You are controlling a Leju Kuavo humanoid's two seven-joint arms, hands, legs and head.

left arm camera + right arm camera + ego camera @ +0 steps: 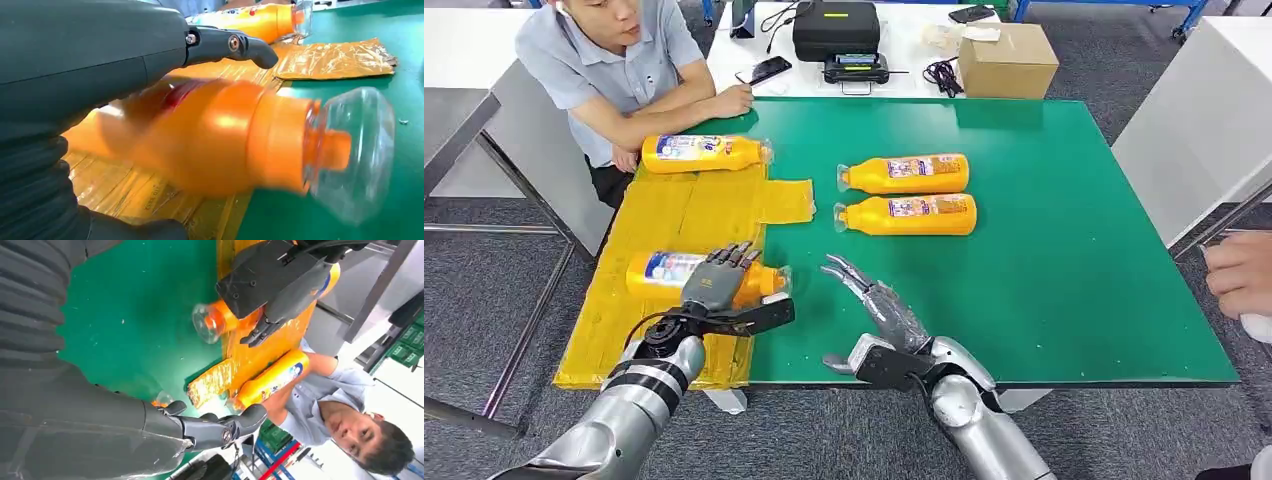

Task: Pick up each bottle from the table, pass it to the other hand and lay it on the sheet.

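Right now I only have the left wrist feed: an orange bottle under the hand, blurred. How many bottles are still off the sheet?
Observer: Two bottles lie side by side on the bare green table, caps toward the yellow sheet.
Operator: Is the right hand holding anything?
Observer: No, the right hand is over the green with fingers spread, holding nothing.
Operator: Anyone close to the workspace?
Observer: Yes, a person sits at the far left corner, forearm resting on the table edge beside the far bottle on the sheet.
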